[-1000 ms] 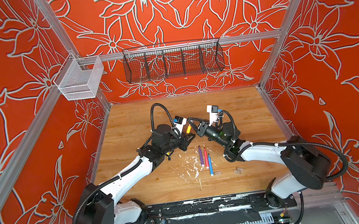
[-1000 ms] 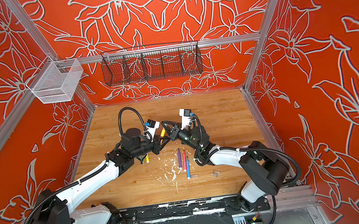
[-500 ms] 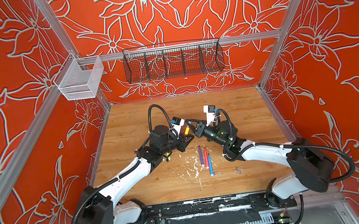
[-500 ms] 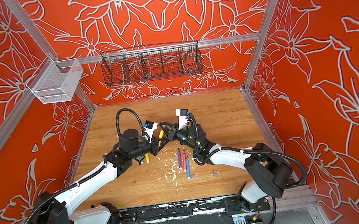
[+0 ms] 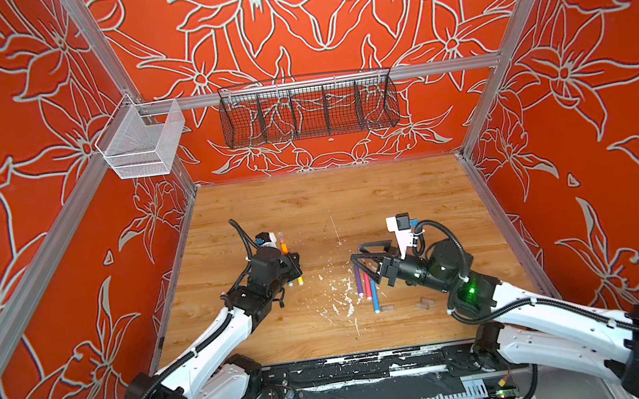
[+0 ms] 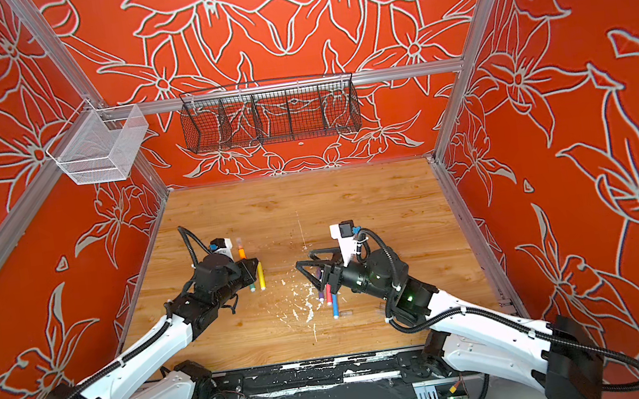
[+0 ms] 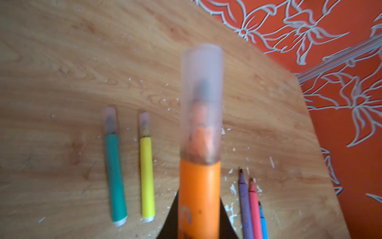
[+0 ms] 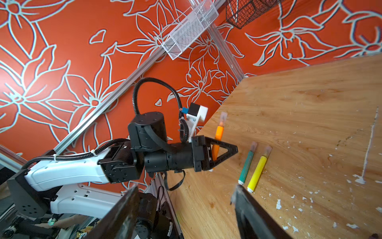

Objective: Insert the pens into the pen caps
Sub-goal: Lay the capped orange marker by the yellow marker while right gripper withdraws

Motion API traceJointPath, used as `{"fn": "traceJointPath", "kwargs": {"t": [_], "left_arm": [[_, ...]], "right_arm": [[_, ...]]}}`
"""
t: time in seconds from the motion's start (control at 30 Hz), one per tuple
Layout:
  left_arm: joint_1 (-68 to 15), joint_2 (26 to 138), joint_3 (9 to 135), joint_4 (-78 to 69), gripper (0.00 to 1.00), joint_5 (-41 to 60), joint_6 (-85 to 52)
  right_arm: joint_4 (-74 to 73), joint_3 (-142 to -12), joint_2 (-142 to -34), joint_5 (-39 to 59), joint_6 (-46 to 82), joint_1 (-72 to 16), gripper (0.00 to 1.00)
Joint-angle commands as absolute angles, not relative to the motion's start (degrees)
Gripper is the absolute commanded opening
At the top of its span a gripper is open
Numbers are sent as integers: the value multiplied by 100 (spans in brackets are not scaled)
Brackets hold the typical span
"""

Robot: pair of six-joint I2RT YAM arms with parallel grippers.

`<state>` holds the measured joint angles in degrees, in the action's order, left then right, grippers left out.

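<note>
Because the table (image 5: 311,210) carries every pen and cap, the work is confined to its front half; the black wire basket (image 5: 308,109) and the white mesh basket (image 5: 143,144) hang on the walls above the back edge and obstruct nothing. The left hand (image 5: 296,263), toward the left edge, is pressed together on the barrel of the orange pen (image 7: 198,196), holding it raised off the table so that the clear cap (image 7: 201,93) on its tip touches nothing; seating appears complete. The right hand (image 5: 356,255) is spread and empty above the tips of the purple pen (image 5: 359,281), pink-red pen (image 5: 367,286) and blue pen (image 5: 375,300), which lie uncapped side by side near the table's middle, presumably next. The green pen (image 7: 115,175) and yellow pen (image 7: 147,175), both capped, lie parallel beside the left hand, apparently set aside as finished. Three loose caps (image 5: 387,307) rest toward the front edge, right of the blue pen. Scattered white flecks (image 5: 339,298) could be mistaken for caps.
</note>
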<state>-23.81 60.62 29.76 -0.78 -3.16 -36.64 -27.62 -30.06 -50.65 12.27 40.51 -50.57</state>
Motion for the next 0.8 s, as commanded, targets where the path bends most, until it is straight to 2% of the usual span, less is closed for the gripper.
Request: {"fn": "traceJointPath", "kwargs": {"t": [0.0,0.23,0.6,0.77], "left_arm": [[-2504,6427,3470,157,0,-493,-3441],[-2846,7550,3849,267,0,-581,-3663],[-2953,8706,4697,1437,0,-922,-4039],[-2953,9078,5067,2062,0,-1324,-4185]], "right_arm": [[-2423,-2985,-4965,918,3919,-5054,74],[-2458,-2805,-4932,595,3824,-4985,79],[-1906,-3359,-5471,802,3682,-4977,78],[-1654,-3480,-5500,772,3665,-4966,73]]}}
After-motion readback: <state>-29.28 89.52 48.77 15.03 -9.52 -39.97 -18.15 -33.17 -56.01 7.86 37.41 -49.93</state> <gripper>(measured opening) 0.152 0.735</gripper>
